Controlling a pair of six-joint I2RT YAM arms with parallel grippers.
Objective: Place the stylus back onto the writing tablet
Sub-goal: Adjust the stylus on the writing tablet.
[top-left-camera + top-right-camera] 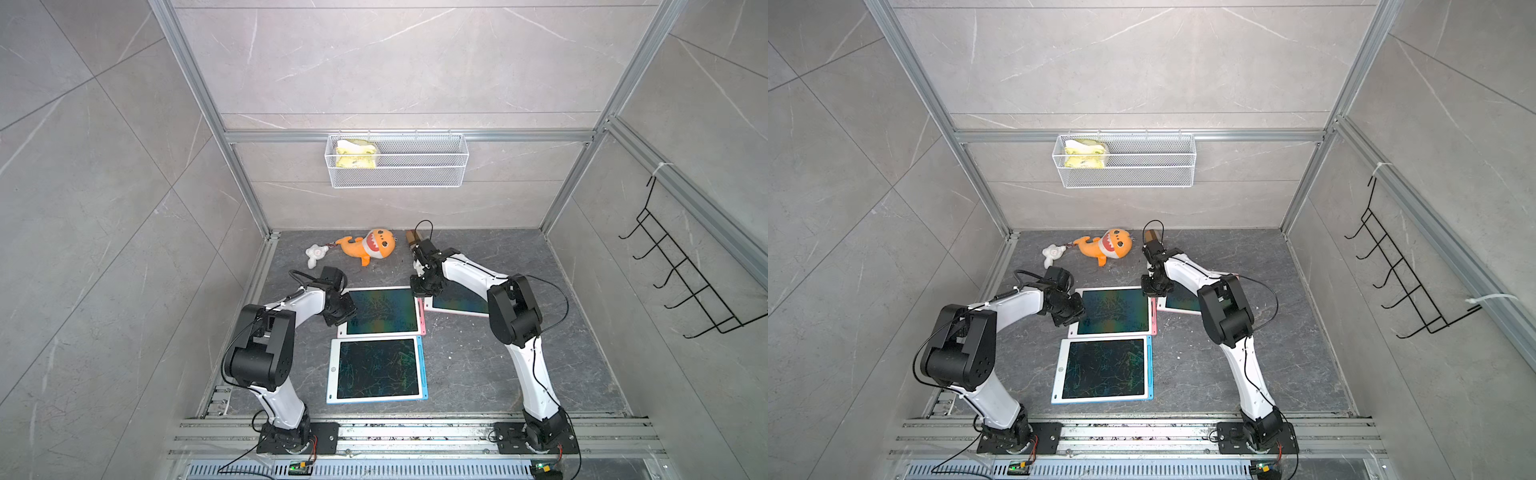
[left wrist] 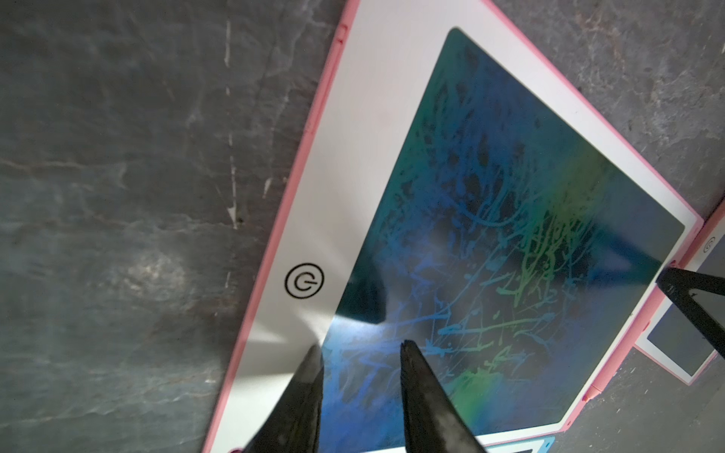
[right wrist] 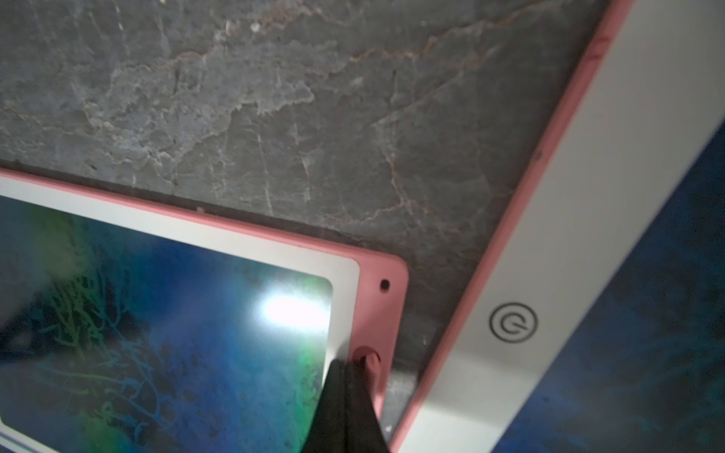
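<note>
Seemingly presses stylus end [image 3: 368, 359] into corner slot of pink tablet [image 3: 235, 231], lower centre of right wrist frame, with right gripper [image 3: 342, 366] clenched, empty. Holds left gripper [image 2: 361, 345] part-open, empty, above screen [image 2: 510, 235]. Risks popping stylus out or shoving tablet through sideways tip drag.

The pink-rimmed white plastic tablet [image 1: 382, 311] has a dark screen with blue-green scrawls; at six o'clock from it, the blue-rimmed white plastic tablet [image 1: 376, 368] shows fainter green ones. At twelve o'clock lies an orange-and-white plush shark [image 1: 368, 248] on the dark grey pale-veined stone floor [image 1: 478, 365].
</note>
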